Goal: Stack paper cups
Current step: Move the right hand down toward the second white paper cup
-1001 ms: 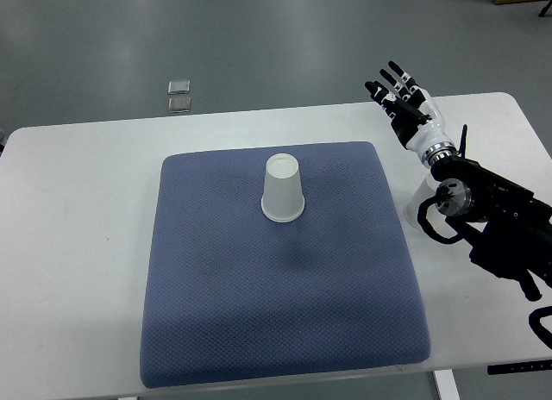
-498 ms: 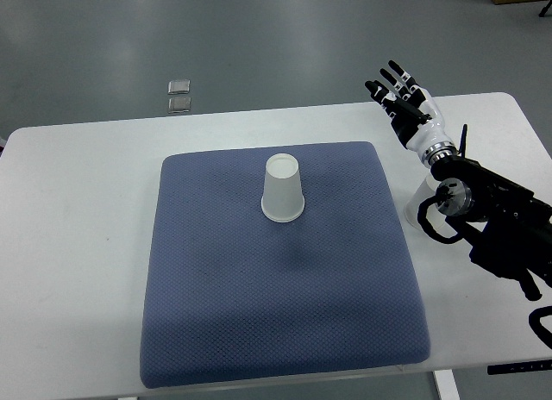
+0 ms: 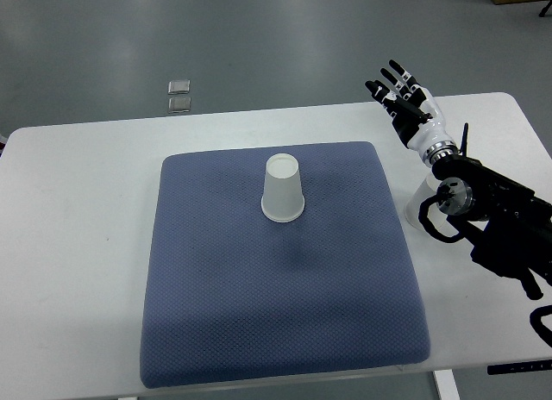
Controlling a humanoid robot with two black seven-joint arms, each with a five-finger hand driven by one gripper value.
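A white paper cup (image 3: 284, 190) stands upside down on the blue mat (image 3: 276, 271), near the mat's far middle. A second white cup (image 3: 421, 206) stands on the white table at the mat's right edge, mostly hidden under my right arm. My right hand (image 3: 402, 96) is held over the table's far right part with fingers spread, holding nothing. It is well to the right of the upside-down cup. My left arm does not show.
The white table (image 3: 78, 236) carries the mat in its middle. Two small square objects (image 3: 179, 94) lie on the grey floor beyond the table's far edge. My right arm's black forearm (image 3: 500, 223) lies over the table's right side.
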